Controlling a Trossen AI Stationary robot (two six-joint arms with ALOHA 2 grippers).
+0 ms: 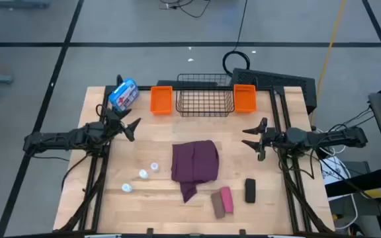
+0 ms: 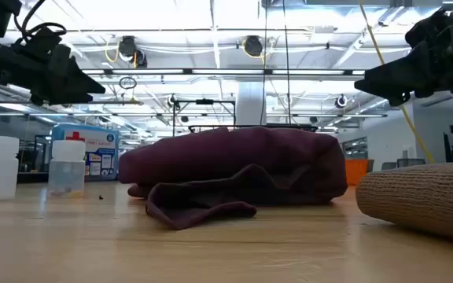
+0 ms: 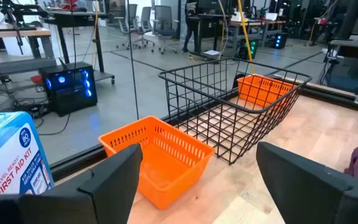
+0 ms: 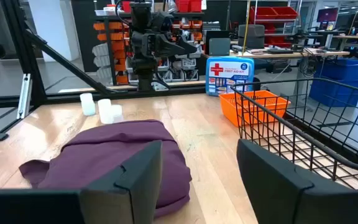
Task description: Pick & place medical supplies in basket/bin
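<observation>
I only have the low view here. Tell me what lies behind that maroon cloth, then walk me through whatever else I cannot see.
Observer: Behind the maroon cloth, at the table's far edge, stands a black wire basket with nothing in it.
Operator: Report what flanks it.
Observer: An orange bin on one side and a second orange bin on the other.
Operator: Give me the rolls near the cloth.
Observer: A brown roll and a pink roll lie side by side; a black roll lies apart.
Operator: State both end effectors.
Observer: The left end effector and the right end effector are open, holding nothing.
</observation>
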